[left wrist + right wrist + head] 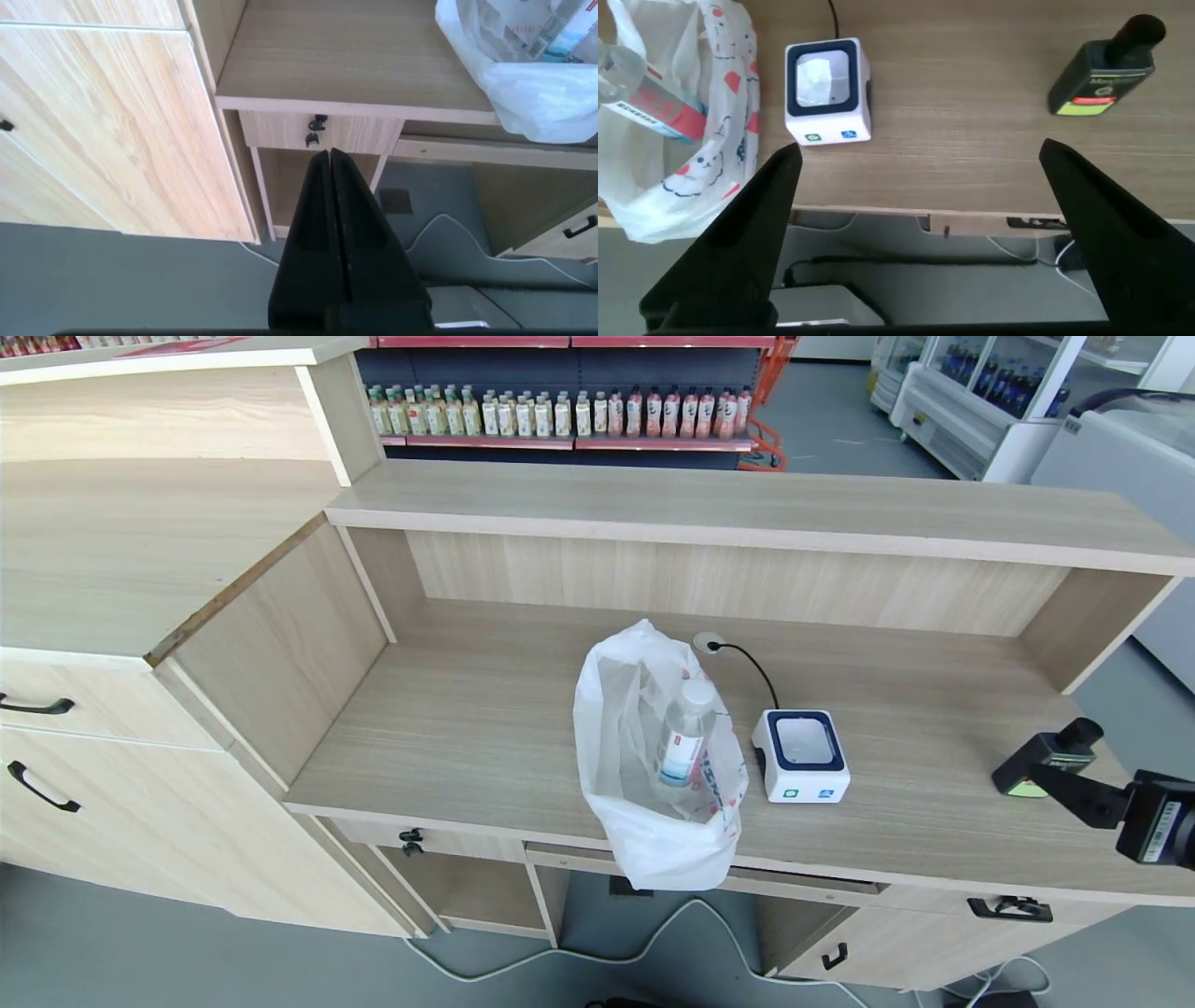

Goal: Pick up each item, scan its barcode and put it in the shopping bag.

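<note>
Black jaws wide apart, nothing held yet.
The right gripper [920,154] hangs at the wooden desk [971,177] edge, near the dark bottle with black cap and green label [1106,70]; the left gripper [329,159] has its jaws together. The bottle seems to lie flat, cap pointing away and slightly rightward; gripped along this axis it may slip or roll.

No legible print on bottle label [681,758], shopping bag [611,737], scanner [801,756].
</note>
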Controlling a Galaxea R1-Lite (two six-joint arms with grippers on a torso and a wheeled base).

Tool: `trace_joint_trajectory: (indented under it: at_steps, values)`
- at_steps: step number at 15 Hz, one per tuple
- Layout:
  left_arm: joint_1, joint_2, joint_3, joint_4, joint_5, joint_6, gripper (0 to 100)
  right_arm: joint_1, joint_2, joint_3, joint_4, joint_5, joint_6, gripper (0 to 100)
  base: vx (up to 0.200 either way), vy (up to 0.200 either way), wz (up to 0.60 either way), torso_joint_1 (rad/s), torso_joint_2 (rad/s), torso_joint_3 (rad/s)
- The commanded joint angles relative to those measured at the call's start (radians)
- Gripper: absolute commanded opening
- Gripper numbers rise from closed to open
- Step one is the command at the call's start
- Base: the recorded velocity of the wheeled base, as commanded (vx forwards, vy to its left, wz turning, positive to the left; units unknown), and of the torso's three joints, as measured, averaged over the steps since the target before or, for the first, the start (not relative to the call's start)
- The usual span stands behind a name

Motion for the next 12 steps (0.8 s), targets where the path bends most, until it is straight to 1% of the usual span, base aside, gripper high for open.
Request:
trace_joint_trajectory:
  at_steps: [1,3,8,10,12]
  values:
    - [0.000,0.000,0.000,0.000,0.000,0.001,0,-0.060,-0.016,0.017,0.001,-0.002,-0.032,100,0.000,0.000,0.00,0.000,0.00,0.000]
    - [0.000,0.000,0.000,0.000,0.000,0.001,0,-0.090,-0.001,0.020,0.001,-0.007,-0.059,100,0.000,-0.200,0.00,0.000,0.00,0.007]
    - [0.000,0.000,0.000,0.000,0.000,0.001,0,-0.242,0.106,-0.008,-0.008,-0.005,-0.197,100,0.000,-0.200,0.00,-0.001,0.00,0.002]
    - [0.000,0.000,0.000,0.000,0.000,0.003,0,-0.261,0.129,-0.020,-0.008,-0.005,-0.223,100,0.000,-0.200,0.00,0.002,0.01,0.002]
    - [0.000,0.000,0.000,0.000,0.000,0.003,0,-0.261,0.138,-0.023,-0.008,-0.005,-0.228,100,0.000,-0.200,0.00,0.002,0.00,0.002]
